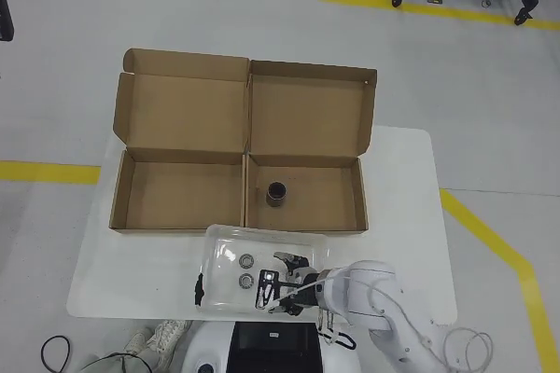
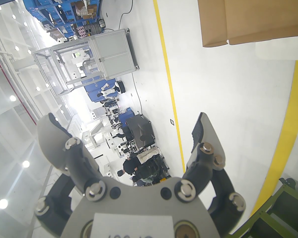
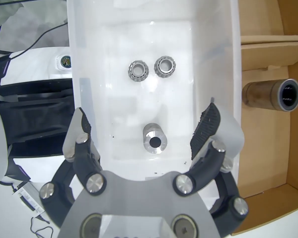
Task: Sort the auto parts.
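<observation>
Biggest worry first: the cardboard box (image 1: pixel 303 196) butts against the far side of the white tray (image 3: pixel 89 50), and the tray's rim overlaps its near wall. A part carried low out of the tray would likely clip that rim and be knocked loose.

The tray itself looks light and slick. A finger catching its side wall could shove it or tip it, and the parts would roll.

The right gripper (image 3: pixel 146 112) hangs over the tray with its fingers spread wide and nothing between them. One pad sits close to the tray's box-side wall, so I judge a straight descent risky there. The left gripper (image 2: pixel 125 118) is likewise spread wide and empty, pointed away from the tray.

The brown cylinder (image 3: pixel 270 95) stands on end in the box compartment just past the tray's wall, dull bronze with a dark bore. It is upright, so a part dropped against it may tip it over.

The silver sleeve (image 3: pixel 152 141) stands on end on the tray's floor, roughly below the gap between the right fingers. It is short, bright and smooth, so an off-centre squeeze could squirt it sideways.

The two bearings (image 3: pixel 138 71), small, grey and ribbed, sit side by side farther along the tray's floor, apart from the sleeve. They are near enough to each other that a grab at one might nudge the other
</observation>
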Available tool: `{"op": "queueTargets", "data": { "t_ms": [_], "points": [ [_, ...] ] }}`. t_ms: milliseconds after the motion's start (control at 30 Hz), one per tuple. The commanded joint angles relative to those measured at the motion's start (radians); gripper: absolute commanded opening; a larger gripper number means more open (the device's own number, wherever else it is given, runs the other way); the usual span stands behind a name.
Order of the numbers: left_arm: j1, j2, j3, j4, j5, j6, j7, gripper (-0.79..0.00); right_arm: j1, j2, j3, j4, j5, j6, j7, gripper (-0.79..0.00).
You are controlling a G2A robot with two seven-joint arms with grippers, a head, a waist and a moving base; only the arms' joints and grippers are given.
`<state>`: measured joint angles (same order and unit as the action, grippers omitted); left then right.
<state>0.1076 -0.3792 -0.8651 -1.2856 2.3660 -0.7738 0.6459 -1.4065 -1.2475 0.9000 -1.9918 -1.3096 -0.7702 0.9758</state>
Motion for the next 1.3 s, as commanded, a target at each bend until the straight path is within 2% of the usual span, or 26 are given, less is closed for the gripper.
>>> {"op": "queueTargets", "data": {
  "t_ms": [0,133,233,467,900,967,1100,1133,1200,1267],
  "points": [
    [0.000,0.000,0.000,0.000,0.000,0.000,0.000,0.000,0.000,0.002,-0.008,0.012,-0.003,0.005,0.017,-0.040],
    [0.000,0.000,0.000,0.000,0.000,0.000,0.000,0.000,0.010,0.005,-0.017,0.037,-0.005,0.030,0.048,-0.071],
    [0.000,0.000,0.000,0.000,0.000,0.000,0.000,0.000,0.019,0.008,-0.019,0.052,-0.009,0.046,0.054,-0.129],
    [0.000,0.000,0.000,0.000,0.000,0.000,0.000,0.000,0.050,0.007,-0.043,0.081,-0.035,0.102,0.098,-0.105],
    [0.000,0.000,0.000,0.000,0.000,0.000,0.000,0.000,0.131,-0.003,-0.105,0.171,-0.011,0.138,0.155,-0.219],
    [0.000,0.000,0.000,0.000,0.000,0.000,0.000,0.000,0.140,-0.004,-0.112,0.181,-0.006,0.144,0.164,-0.311],
    [0.000,0.000,0.000,0.000,0.000,0.000,0.000,0.000,0.155,-0.006,-0.123,0.197,0.003,0.156,0.182,-0.351],
    [0.000,0.000,0.000,0.000,0.000,0.000,0.000,0.000,0.157,-0.006,-0.125,0.199,0.006,0.159,0.184,-0.409],
    [0.000,0.000,0.000,0.000,0.000,0.000,0.000,0.000,0.162,-0.006,-0.126,0.202,0.005,0.170,0.189,-0.474],
    [0.000,0.000,0.000,0.000,0.000,0.000,0.000,0.000,0.164,-0.005,-0.129,0.205,0.001,0.176,0.198,-0.631]
  ]
}}
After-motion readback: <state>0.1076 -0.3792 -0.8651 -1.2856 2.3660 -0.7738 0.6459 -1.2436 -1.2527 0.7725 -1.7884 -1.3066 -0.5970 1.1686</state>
